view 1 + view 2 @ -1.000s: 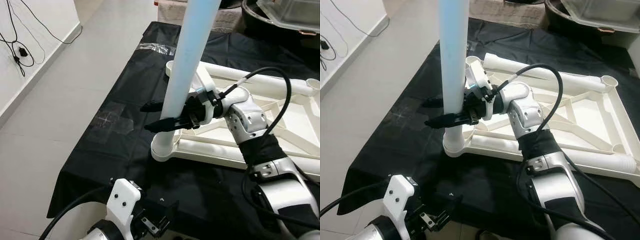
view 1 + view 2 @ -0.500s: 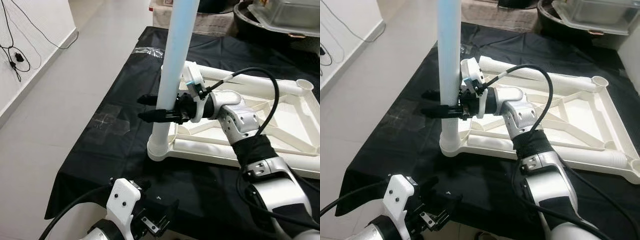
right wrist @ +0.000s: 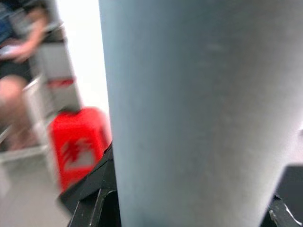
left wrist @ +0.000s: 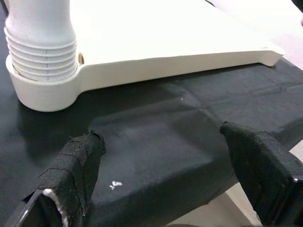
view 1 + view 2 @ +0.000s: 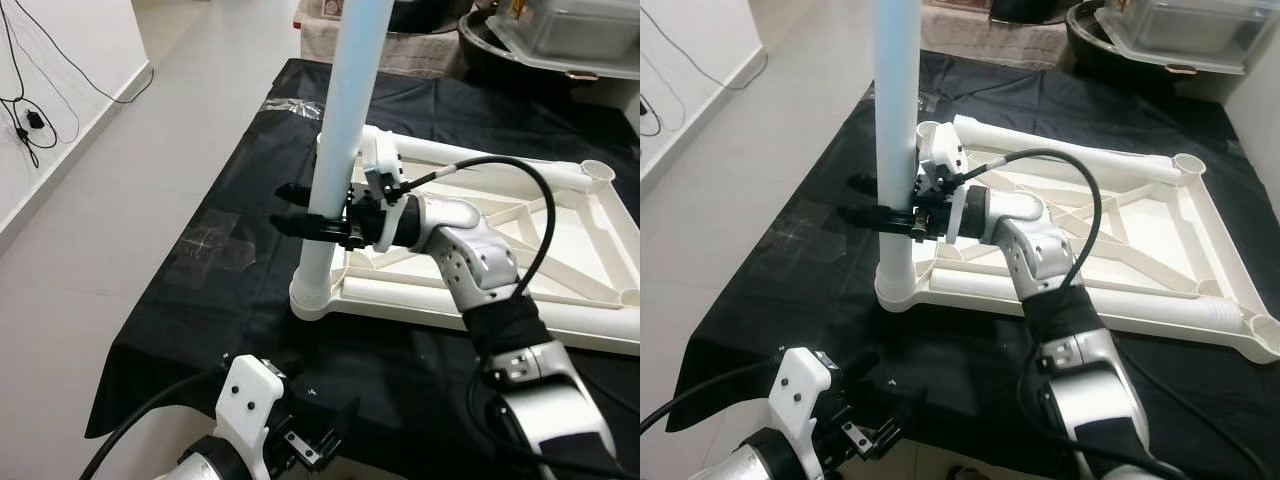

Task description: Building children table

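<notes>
**A:** Where's your right arm now?

**B:** Your right arm reaches forward and to the left across the upturned white table frame [image 5: 1110, 225]. Its right gripper [image 5: 318, 213] has both black fingers clamped around the pale blue table leg [image 5: 340, 130], which stands upright with its ribbed lower end seated in the corner socket [image 5: 318, 298] nearest you on the left. Your left gripper [image 4: 165, 170] hangs low at the near edge of the black cloth [image 5: 230, 280], fingers spread apart, holding nothing.

**A:** What room do you have?

**B:** The socket sits close to the cloth's left side, with bare grey floor [image 5: 130, 190] open beyond it. A strip of dark cloth lies between the frame's near rail and the table edge, where your left fingers [image 4: 75, 161] hover. A dark tub [image 5: 1140, 40] stands at the far end, well apart from the leg.

**A:** What changed over the last second?

**B:** The leg stood tilted before; it is now nearly vertical. Your right wrist has levelled out, so the fingers lie more horizontal across the leg. Your left gripper has stayed put.
</notes>
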You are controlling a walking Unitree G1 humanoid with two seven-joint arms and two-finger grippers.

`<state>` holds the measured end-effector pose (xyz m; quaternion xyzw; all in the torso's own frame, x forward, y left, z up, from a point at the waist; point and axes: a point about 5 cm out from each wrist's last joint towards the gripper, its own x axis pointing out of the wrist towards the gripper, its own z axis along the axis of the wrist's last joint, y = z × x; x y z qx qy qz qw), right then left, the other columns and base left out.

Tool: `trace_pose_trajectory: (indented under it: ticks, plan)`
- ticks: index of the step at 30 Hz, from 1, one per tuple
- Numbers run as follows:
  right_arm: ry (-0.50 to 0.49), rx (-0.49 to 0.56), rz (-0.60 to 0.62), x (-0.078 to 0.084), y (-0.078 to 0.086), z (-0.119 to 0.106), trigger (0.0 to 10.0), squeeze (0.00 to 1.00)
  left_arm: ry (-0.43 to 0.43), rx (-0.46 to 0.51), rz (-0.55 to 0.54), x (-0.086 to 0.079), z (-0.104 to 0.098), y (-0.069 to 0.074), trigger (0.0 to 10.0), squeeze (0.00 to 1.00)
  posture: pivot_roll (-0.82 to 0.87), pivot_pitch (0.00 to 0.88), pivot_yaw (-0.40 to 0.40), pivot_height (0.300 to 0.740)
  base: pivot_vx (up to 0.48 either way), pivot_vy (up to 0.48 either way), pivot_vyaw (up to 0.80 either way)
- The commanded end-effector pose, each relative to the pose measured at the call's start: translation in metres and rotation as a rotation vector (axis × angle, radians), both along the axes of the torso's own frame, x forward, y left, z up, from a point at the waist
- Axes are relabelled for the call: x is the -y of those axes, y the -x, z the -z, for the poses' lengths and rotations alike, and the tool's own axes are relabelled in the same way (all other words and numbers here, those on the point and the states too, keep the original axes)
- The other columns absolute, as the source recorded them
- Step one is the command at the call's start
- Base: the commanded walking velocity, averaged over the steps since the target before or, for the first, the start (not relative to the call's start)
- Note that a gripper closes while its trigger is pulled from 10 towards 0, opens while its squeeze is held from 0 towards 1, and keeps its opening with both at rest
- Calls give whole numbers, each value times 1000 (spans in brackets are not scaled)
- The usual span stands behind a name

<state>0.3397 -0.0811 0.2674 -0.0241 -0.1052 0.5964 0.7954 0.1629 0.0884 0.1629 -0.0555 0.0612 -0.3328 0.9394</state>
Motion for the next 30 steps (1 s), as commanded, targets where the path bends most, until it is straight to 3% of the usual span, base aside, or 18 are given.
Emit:
trace_pose_trajectory:
  ticks: [1, 4, 8, 13, 18, 24, 30]
  plan:
    - [48, -107, 117, 3, -6, 28, 10000, 0, 6, -25, -12, -1, 4, 0, 10000, 0, 99, 238, -78, 740, 0, 0, 0]
    - [37, -101, 182, 3, -6, 28, 10000, 0, 7, -18, -27, -3, 4, -2, 10000, 0, 98, 237, -77, 740, 0, 0, 0]
    - [-15, -107, 365, 0, 0, 29, 10000, 0, 0, -11, -33, -5, 5, -7, 10000, 0, 89, 230, -71, 740, 0, 0, 0]
    - [6, -104, 323, -7, 17, 34, 10000, 0, -2, -9, -35, -6, 6, -10, 10000, 0, 84, 222, -67, 740, 0, 0, 0]
    - [20, -96, 307, -14, 24, 34, 10000, 0, -8, -1, -35, -6, 6, -13, 10000, 0, 85, 217, -68, 740, 0, 0, 0]
    - [49, -102, 560, -14, 0, 30, 10000, 0, -16, 8, -34, -7, 6, -13, 10000, 0, 88, 214, -70, 740, 0, 0, 0]
    - [6, -144, 674, -12, -4, 30, 10000, 0, -16, 12, -33, -7, 6, -14, 10000, 0, 88, 214, -70, 740, 0, 0, 0]
